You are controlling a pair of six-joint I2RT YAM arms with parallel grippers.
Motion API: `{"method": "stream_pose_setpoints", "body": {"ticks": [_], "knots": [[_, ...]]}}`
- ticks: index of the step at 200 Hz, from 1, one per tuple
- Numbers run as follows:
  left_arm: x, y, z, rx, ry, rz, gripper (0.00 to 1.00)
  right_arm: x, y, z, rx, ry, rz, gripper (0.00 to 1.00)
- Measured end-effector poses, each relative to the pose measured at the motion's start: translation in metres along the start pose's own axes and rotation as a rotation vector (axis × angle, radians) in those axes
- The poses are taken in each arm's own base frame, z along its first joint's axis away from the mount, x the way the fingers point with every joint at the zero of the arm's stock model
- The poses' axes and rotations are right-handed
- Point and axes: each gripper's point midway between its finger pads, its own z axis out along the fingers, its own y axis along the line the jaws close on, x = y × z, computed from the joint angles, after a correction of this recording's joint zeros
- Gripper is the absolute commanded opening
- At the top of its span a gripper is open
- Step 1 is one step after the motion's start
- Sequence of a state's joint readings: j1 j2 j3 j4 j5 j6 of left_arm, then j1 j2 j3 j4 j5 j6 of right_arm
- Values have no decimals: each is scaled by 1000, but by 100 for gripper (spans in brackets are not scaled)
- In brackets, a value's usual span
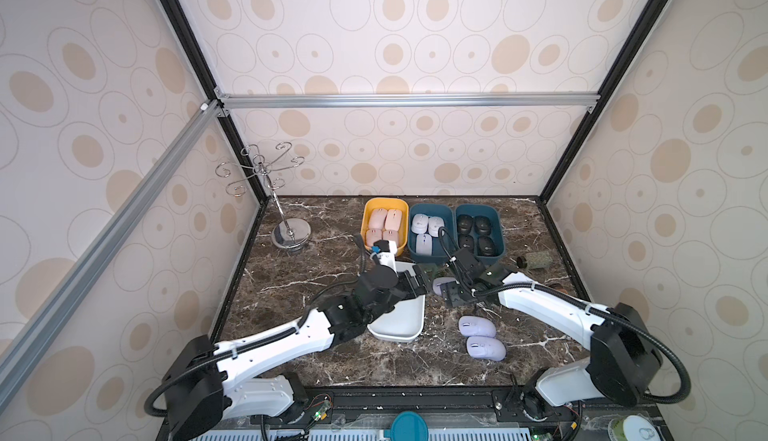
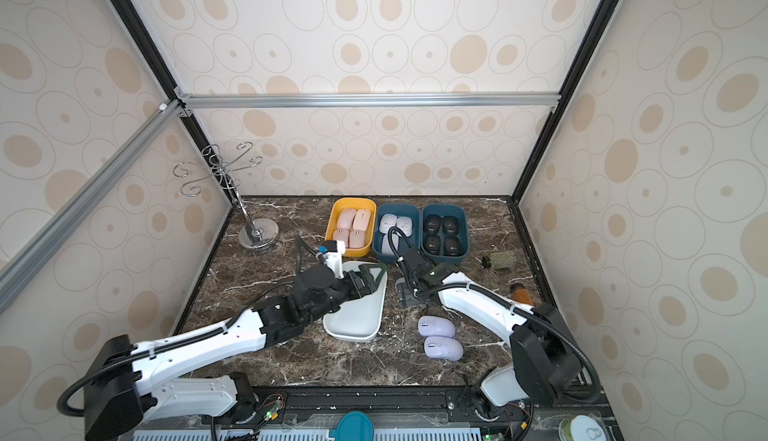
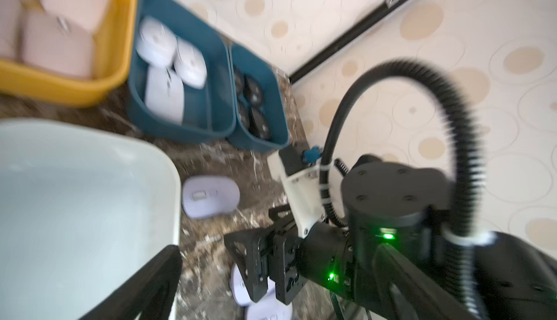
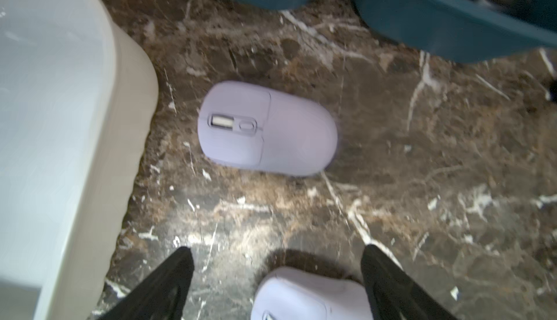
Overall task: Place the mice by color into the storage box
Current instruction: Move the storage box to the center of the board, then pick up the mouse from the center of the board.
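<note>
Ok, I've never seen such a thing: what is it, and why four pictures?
These are two white-and-black robot arms, each ending in a two-fingered gripper. Two pictures look down from overhead; the other two come from cameras on the arms' wrists. On the dark marble table stand a yellow bin of four pink computer mice, a teal bin of three white mice and a second teal bin of four black mice. An empty white tray lies in front, with three lavender mice loose beside it. The left gripper, over the tray, and the right gripper, by the lavender mice, are both open and hold nothing.
</note>
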State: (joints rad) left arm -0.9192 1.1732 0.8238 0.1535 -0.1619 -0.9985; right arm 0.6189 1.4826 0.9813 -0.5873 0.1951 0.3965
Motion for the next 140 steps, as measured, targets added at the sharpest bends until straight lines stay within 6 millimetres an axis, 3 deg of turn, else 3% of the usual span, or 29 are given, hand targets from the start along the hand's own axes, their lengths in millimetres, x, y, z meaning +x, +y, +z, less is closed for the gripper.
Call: {"method": "stream_pose_setpoints", "body": {"ticks": [32, 52, 91, 114, 140], "knots": [[-82, 47, -9, -127, -200, 106, 100, -24, 9, 25, -78, 0, -11, 96], [-111, 70, -14, -208, -278, 180, 100, -33, 15, 37, -104, 0, -36, 97], [-161, 91, -26, -255, -410, 234, 100, -41, 16, 51, -139, 10, -50, 98], [-180, 112, -29, -286, -439, 226, 100, -40, 15, 60, -146, 21, -61, 98], [-173, 120, -24, -265, -409, 227, 100, -38, 17, 62, -161, 31, -75, 98]]}}
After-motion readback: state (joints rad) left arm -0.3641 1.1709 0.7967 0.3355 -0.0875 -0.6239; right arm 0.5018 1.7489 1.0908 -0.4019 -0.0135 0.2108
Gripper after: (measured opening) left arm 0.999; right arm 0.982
